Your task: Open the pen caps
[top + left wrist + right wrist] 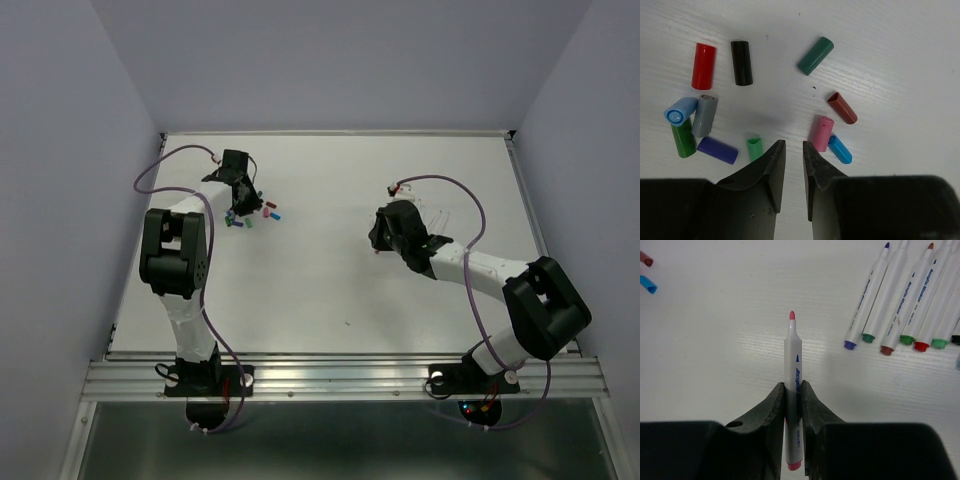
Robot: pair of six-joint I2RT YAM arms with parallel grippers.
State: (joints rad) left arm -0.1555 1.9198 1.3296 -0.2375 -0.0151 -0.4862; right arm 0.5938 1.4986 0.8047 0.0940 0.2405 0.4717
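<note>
Several loose pen caps lie on the white table under my left gripper [794,145]: red [703,66], black [741,63], teal [815,55], brown [842,107], pink [821,133], blue [840,149], light green [754,145], purple [717,150] and others. Its jaws stand slightly apart with only bare table between them; the pink cap lies just beyond the right fingertip. My right gripper [793,384] is shut on a white pen [793,355] whose bare pink tip [792,315] points away. From above, the left gripper [240,185] hangs over the cap cluster [252,212].
A row of several uncapped white pens [910,295] lies at the upper right of the right wrist view. Two stray caps, brown [646,260] and blue [647,285], show at its far left edge. The right arm [470,270] reaches in over the table's right half.
</note>
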